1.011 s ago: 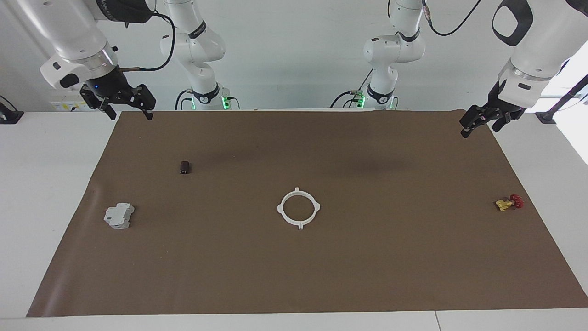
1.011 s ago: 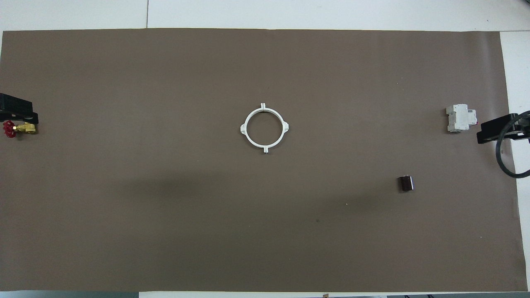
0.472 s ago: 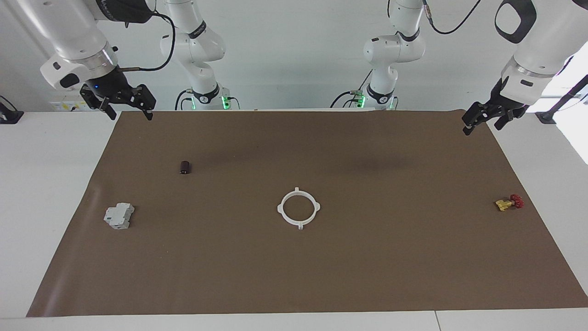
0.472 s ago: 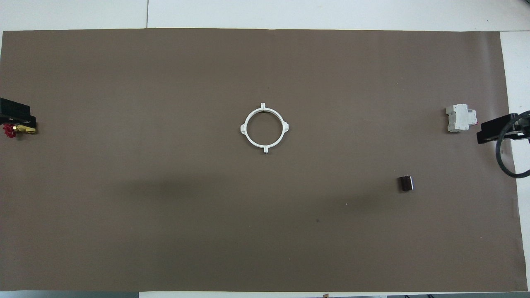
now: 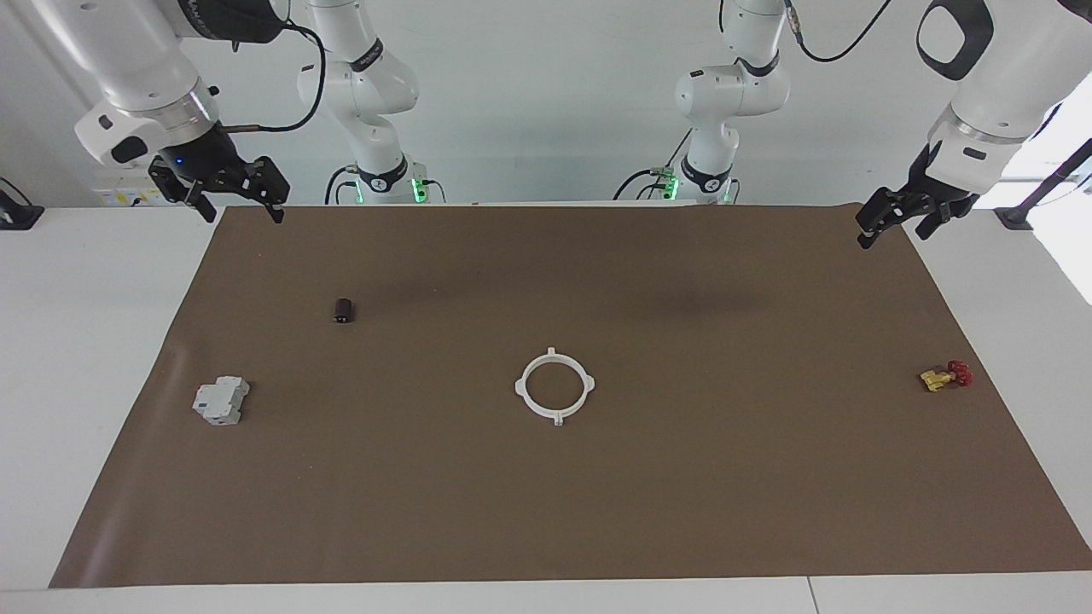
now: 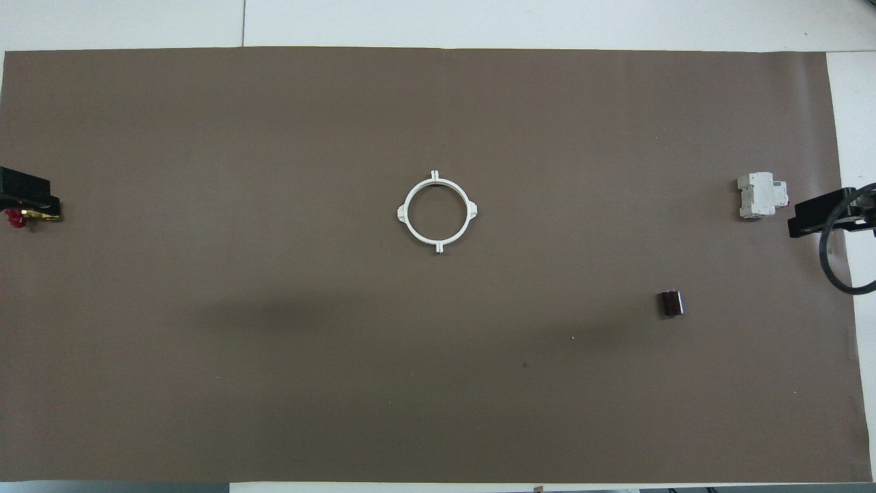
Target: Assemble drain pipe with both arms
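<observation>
High facing camera, steep overhead camera, both share mat [image 5: 682, 512]

Matt brown paper sheet [image 5: 597, 512] (faintly creased), smooth white plastic drain pipe [image 5: 554, 386] ring

White drain pipe ring [image 5: 554, 385], plain, mid-mat. Brown paper mat [image 5: 546, 512], unpatterned, on white table [image 5: 77, 341]. Light grey blocky box [image 5: 221, 401]. Dark brown small cylinder [image 5: 343, 309]. Yellow-and-red valve [image 5: 945, 375]. White arms [image 5: 136, 60], dark joint bands, black cables, black grippers.
</observation>
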Available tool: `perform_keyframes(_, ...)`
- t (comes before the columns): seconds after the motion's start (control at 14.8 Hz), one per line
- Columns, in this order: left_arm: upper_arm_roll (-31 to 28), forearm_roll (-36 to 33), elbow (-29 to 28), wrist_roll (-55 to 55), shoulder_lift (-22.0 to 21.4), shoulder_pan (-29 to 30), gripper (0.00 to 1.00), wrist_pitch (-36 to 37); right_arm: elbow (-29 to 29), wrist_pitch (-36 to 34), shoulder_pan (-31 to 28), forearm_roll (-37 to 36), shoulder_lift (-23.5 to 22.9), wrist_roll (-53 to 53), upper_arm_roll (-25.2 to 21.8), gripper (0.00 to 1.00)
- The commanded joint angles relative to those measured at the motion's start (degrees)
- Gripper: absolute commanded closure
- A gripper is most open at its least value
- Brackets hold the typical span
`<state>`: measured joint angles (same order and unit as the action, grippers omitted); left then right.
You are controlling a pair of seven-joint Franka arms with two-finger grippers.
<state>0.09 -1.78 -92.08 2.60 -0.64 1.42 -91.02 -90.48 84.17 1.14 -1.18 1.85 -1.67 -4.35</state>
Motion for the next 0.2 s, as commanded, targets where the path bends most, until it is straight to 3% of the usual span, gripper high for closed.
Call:
perform_keyframes(0.0,0.0,0.99,-1.96,-0.32,-1.65,0.34,0.0,-0.56,-0.75,0.03,-0.43,0.21,0.61,-0.7,0.31,0.0)
perform_keyframes(0.13,0.0,0.99,-1.96,-0.32,-1.65,0.34,0.0,-0.56,-0.75,0.03,-0.43,0.21,0.61,-0.7,0.31,0.0)
